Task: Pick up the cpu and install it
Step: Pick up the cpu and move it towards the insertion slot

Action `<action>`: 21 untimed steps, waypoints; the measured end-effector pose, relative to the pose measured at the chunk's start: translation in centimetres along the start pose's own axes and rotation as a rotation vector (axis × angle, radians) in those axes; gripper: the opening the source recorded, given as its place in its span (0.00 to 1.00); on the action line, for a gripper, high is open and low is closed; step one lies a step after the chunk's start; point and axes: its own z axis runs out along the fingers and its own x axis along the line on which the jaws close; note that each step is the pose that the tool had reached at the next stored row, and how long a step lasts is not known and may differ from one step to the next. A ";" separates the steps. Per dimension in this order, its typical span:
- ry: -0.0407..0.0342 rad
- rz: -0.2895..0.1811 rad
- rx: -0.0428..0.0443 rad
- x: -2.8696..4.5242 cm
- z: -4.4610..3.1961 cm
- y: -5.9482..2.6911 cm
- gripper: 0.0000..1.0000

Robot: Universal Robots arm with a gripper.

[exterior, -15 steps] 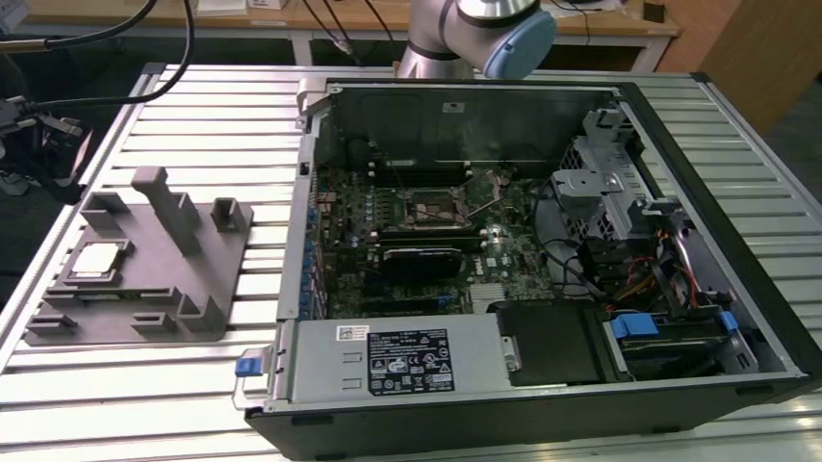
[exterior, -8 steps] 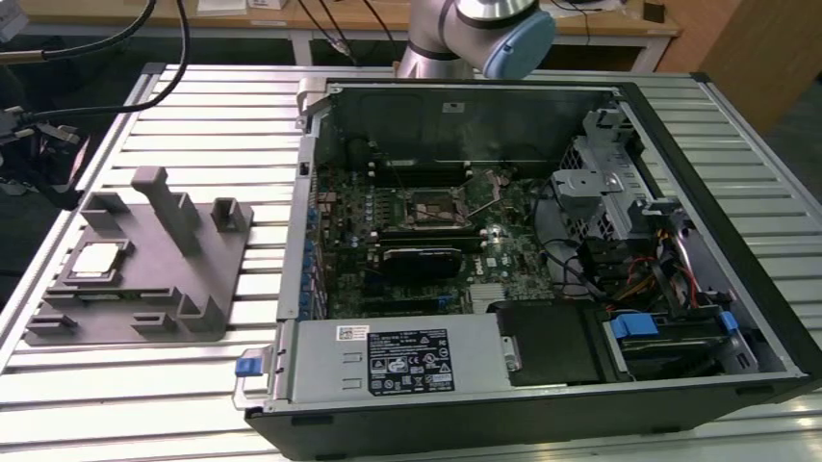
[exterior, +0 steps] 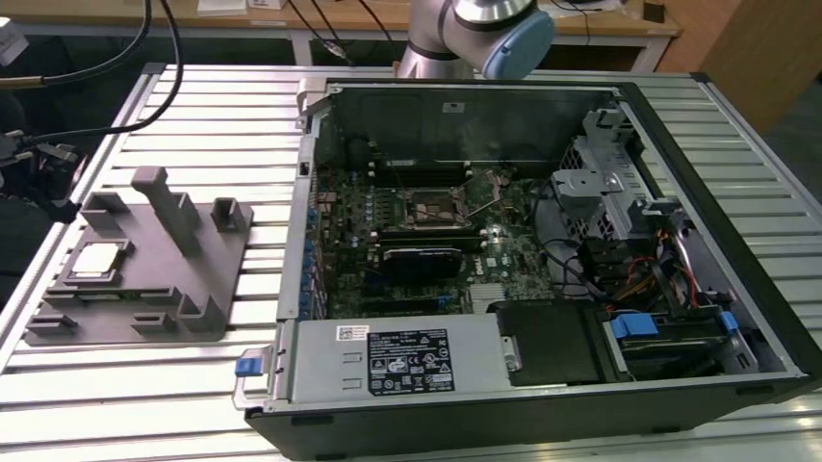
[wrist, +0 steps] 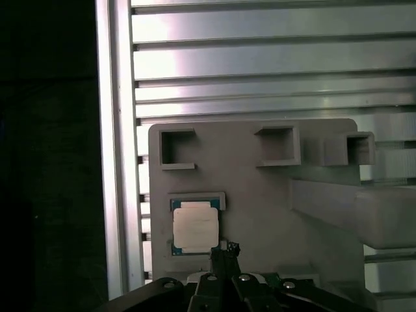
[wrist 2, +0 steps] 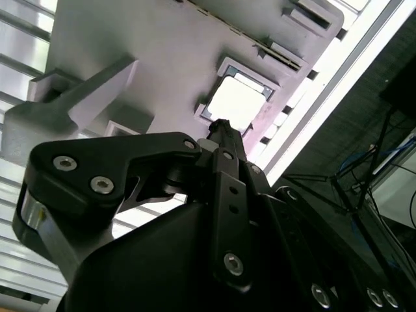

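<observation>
The cpu lay in a pocket of the gray holder. The gripper hovered near its edge, fingers pressed together, grasping nothing

A lab: slatted metal bench, opened computer case, robot arm.

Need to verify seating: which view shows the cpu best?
First wrist view: the cpu faces the camera, top and rim visible in its gray fixture pocket. Second wrist view: oblique, glare-washed, gripper tip overlapping one edge. Exterior view: distant, at the exterior view's left.
</observation>
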 end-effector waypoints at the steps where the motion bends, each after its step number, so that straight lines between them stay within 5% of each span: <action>1: 0.0000 0.000 0.0000 0.10 0.19 -0.02 0.11; 9: 0.0001 0.000 0.0000 0.72 1.49 -0.12 0.11; 21: 0.0000 0.000 0.0000 1.10 2.46 -0.19 0.11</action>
